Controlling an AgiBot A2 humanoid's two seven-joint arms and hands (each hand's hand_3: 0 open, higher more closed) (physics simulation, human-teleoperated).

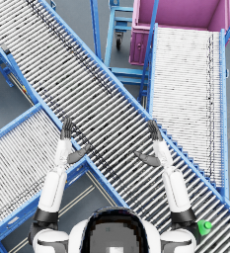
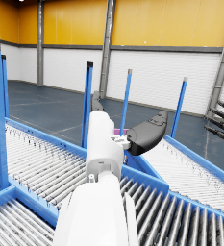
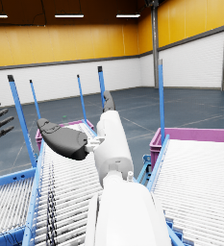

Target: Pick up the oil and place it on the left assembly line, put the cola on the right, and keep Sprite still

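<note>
Only task-looking thing I can spot is a small green item [image 1: 204, 227], too tiny to tell which bottle. It sits on the middle conveyor [image 1: 111, 113] beside the right upper arm, well apart from the right hand [image 1: 155, 133]. That hand and the left hand [image 1: 67, 134] hover over the rollers, fingers spread, holding nothing.

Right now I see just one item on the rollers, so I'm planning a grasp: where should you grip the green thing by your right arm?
Of the green thing only a rounded top shows, beside the right upper arm on the middle conveyor. Probably wrap its sides below that top, the right hand coming from its outer right side; its body is hidden.
</note>
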